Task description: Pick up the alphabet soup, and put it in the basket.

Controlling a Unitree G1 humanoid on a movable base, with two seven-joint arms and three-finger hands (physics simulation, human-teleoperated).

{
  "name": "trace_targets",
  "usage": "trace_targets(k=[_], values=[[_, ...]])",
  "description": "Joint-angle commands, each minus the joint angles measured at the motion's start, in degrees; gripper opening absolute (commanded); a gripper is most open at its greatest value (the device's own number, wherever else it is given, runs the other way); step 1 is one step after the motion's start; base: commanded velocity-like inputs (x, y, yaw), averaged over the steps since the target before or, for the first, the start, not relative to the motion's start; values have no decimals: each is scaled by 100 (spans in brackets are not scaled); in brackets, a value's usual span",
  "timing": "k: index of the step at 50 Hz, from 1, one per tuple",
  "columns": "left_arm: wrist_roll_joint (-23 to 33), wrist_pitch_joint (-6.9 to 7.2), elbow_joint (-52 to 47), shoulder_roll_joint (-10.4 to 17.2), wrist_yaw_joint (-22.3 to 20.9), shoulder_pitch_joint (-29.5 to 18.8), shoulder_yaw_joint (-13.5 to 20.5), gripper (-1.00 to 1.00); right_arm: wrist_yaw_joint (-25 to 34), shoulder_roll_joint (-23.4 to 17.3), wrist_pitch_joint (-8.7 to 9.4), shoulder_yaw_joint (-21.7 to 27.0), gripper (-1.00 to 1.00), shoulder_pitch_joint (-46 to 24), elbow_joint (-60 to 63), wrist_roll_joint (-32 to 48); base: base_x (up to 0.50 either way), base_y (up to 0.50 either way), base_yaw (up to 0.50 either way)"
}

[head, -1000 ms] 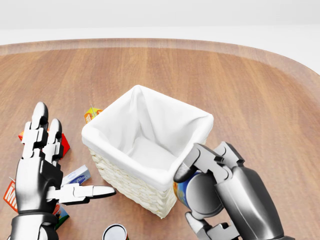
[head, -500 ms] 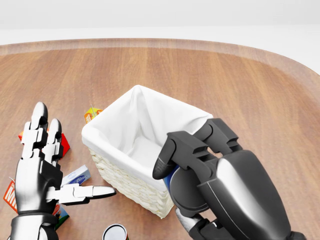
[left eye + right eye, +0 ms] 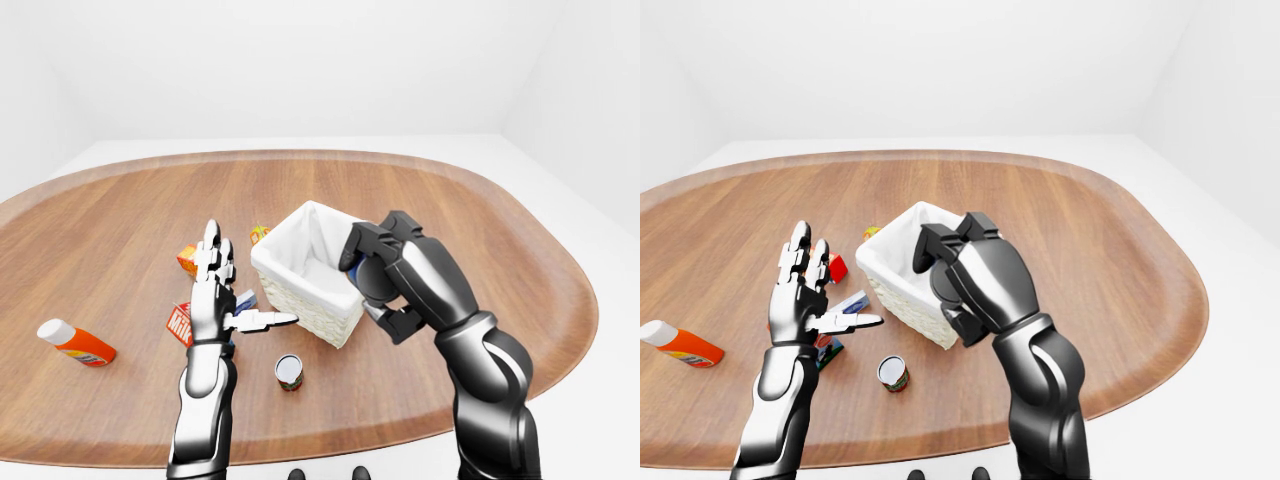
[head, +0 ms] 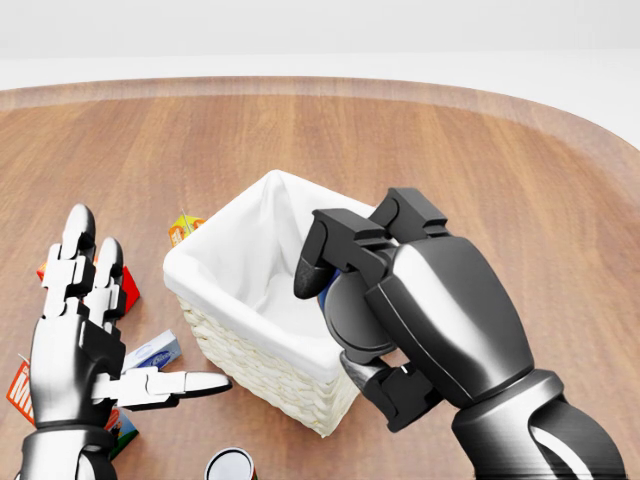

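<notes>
Your right hand (image 4: 345,300) is curled tight around the alphabet soup (image 4: 326,288), of which only a sliver of blue label shows between the dark fingers (image 4: 312,262) in the head view. The hand and the can hang over the basket (image 3: 300,285), above its rim at about four o'clock from the basket's centre in the head view, so the soup is above the white cloth lining and not resting inside it. Your left hand (image 4: 85,335) is spread flat with its fingers apart and gripping nothing, at nine o'clock from the basket in the head view, its thumb pointing towards the wicker wall without touching it. Under and around that hand lie several small cartons; you can see a red milk carton (image 3: 180,322) just beside the wrist in the left-eye view. A small can (image 3: 289,371) stands upright on the wooden table (image 3: 480,230) at six o'clock from the basket in the left-eye view, and an orange bottle with a white cap (image 3: 76,342) lies on its side well apart at nine o'clock.
</notes>
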State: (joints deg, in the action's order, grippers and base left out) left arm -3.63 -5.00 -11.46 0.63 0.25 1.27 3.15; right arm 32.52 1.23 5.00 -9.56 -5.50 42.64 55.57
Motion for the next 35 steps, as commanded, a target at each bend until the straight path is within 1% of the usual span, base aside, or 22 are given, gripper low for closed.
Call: trace_targets(k=[1,5,12,21,29,35], values=[[-4,0,0,-2,1,0,-1,100,-86,19,0,256,-100,-911,-723,-7,0,0,0],[-13,0,-7,-1,-6,4,-2,100,-169,25,0,294,-100,-1225,-1041,-32,0,0,0],[-15,0,-31,-4,-7,13,-7,100,-326,36,0,306,-100,-1436,-1409,-110,0,0,0],[-19,0,-27,-2,-9,-1,-5,100,-729,-40,0,372,-100,-1881,-2411,-266,0,0,0],[-24,0,5,0,-19,-1,-1,100,-820,-61,0,411,-100,-2156,-2870,-302,0,0,0],[-30,0,65,5,-24,-21,9,100,-667,-66,0,375,-100,-2262,-3052,-220,0,0,0]])
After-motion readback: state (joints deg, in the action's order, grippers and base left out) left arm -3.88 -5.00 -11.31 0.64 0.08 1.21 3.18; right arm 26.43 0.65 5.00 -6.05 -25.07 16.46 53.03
